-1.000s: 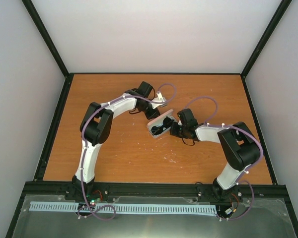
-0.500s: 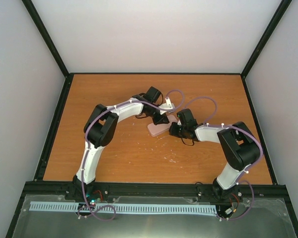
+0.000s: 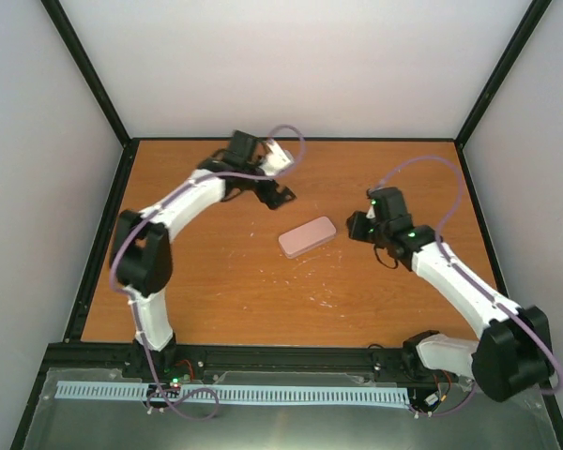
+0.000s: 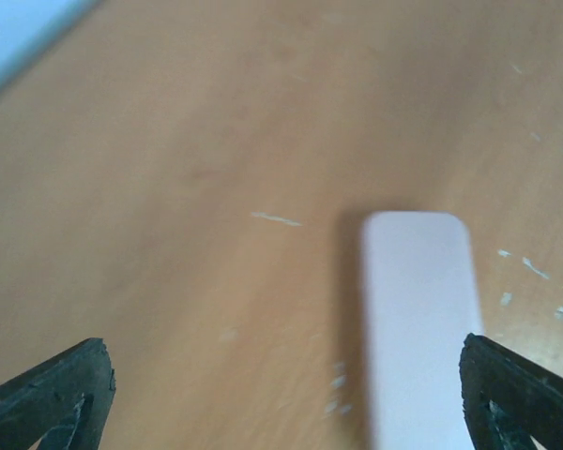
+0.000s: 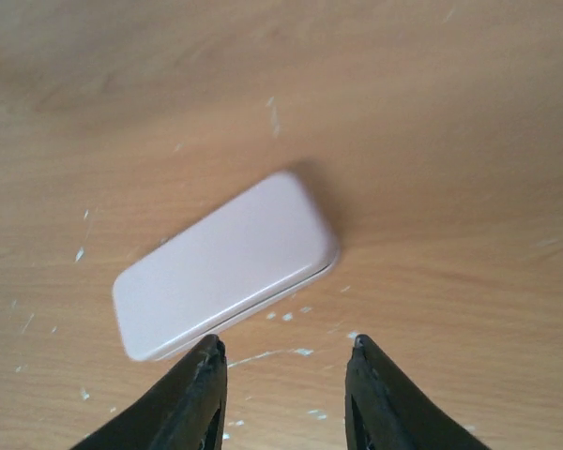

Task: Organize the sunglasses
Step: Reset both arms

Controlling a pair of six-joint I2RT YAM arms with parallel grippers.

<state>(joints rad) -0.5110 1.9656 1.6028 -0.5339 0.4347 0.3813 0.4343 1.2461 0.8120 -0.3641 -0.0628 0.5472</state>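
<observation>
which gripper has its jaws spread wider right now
The left gripper: its jaws sit at opposite edges of its wrist view, while the right gripper has its jaws much closer together, near the closed pink case.

Was an orange-brown wooden table (image 3: 206, 281), carrying one closed pink case (image 3: 307, 235) laid flat and slanted near mid-frame, with pale flecks (image 3: 327, 302) scattered below it.

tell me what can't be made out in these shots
- Sunglasses: seen in no view; the pink case is shut, so its contents are hidden.
- Left wrist view: blurred, and the case's near end is cut off by the bottom edge.
- Right wrist view: the fingers of the right pincer are cut off by the bottom edge.
- Top view: the case's seam is too small to see.
</observation>
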